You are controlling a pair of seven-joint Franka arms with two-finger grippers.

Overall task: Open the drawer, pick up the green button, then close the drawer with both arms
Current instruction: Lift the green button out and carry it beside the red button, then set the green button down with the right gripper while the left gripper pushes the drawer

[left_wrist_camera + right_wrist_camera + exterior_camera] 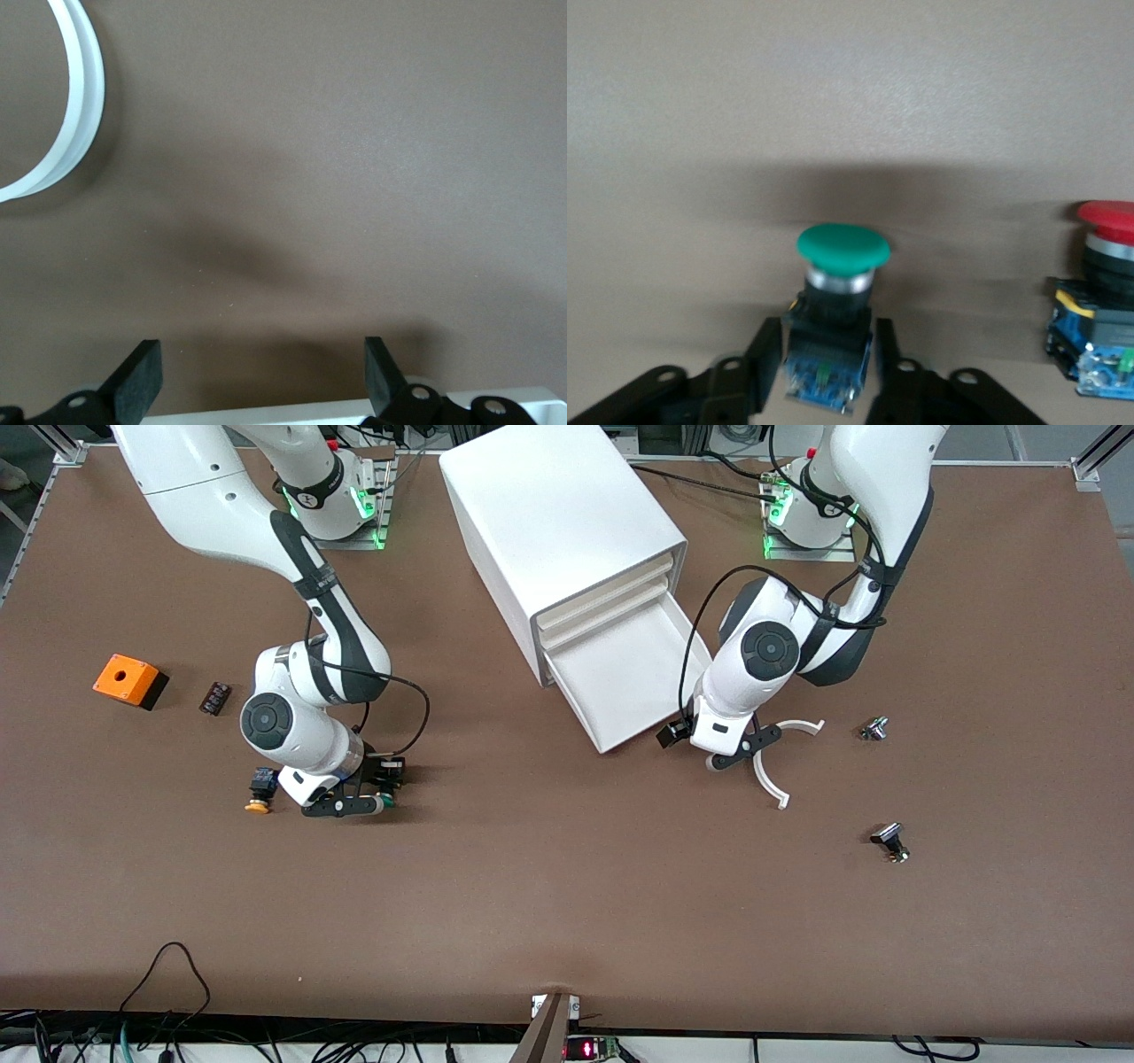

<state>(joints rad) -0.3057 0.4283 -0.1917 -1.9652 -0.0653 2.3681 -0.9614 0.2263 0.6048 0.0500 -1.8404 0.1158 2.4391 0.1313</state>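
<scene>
The white drawer (633,677), the lowest in the white cabinet (558,522), is pulled out and its tray shows nothing inside. My right gripper (368,790) is low over the table toward the right arm's end. It is opening around the blue-black body of the green-capped button (842,246), whose cap points away from the fingers (764,350); the cap shows as a green spot in the front view (381,802). My left gripper (742,757) is open and empty, low over the table beside the drawer's front corner, its fingers (142,376) wide apart.
A red-capped button (1107,292) stands beside the green one. A yellow-capped button (259,795), a small black part (215,697) and an orange box (128,679) lie toward the right arm's end. A white curved strip (772,784) and two small parts (874,729) (890,841) lie near the left gripper.
</scene>
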